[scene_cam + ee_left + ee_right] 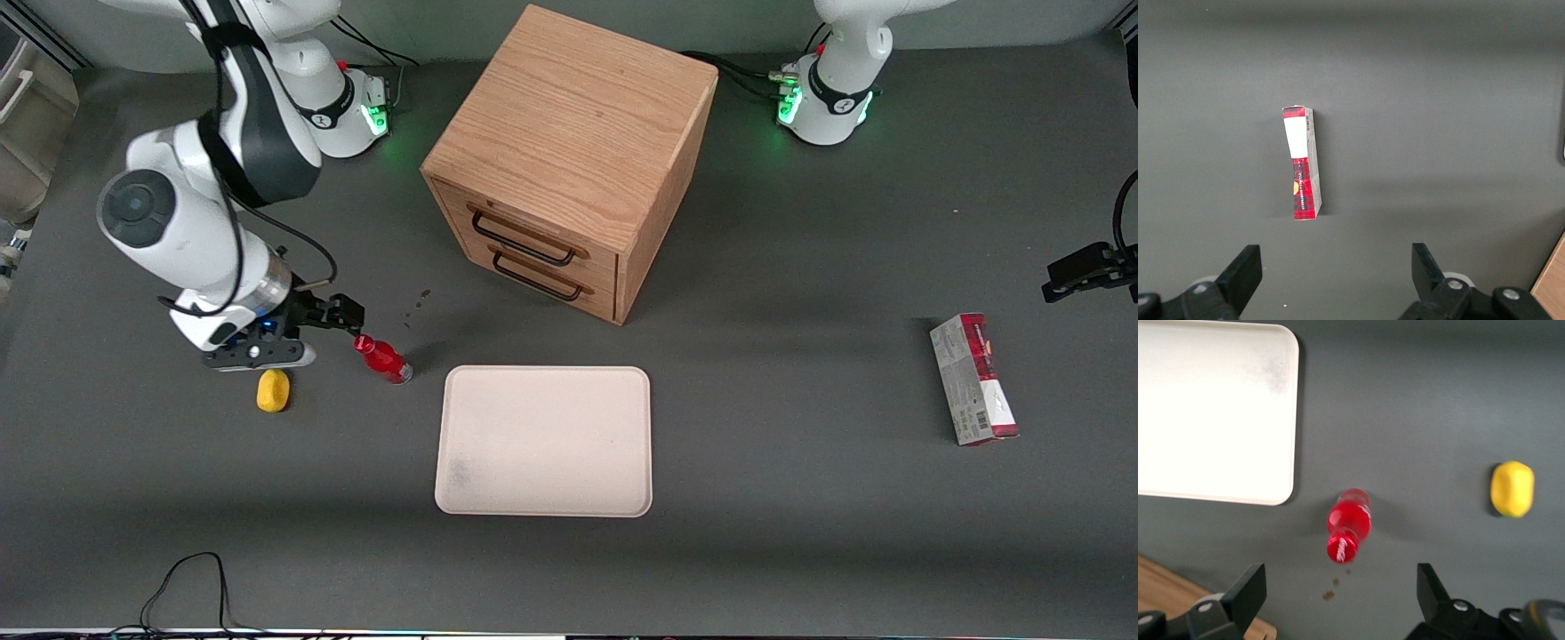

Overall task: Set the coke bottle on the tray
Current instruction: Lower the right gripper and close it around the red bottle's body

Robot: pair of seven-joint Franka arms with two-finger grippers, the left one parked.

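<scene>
The coke bottle [382, 358] is a tiny red bottle with a red cap, standing on the dark table close to the tray's corner nearest the working arm. It also shows in the right wrist view [1349, 523], seen from above, cap toward the camera. The cream-beige tray [544, 440] lies flat and bare in front of the cabinet, and part of it shows in the right wrist view [1211, 413]. My right gripper [320, 336] hovers high above the bottle. It is open and empty [1340, 587], with the jaws wide apart and the bottle well below them.
A yellow lump [273, 390] lies near the bottle, nearer the front camera, and shows in the right wrist view [1512, 489]. A wooden drawer cabinet [569, 160] stands above the tray. A red-and-grey carton [973, 378] lies toward the parked arm's end.
</scene>
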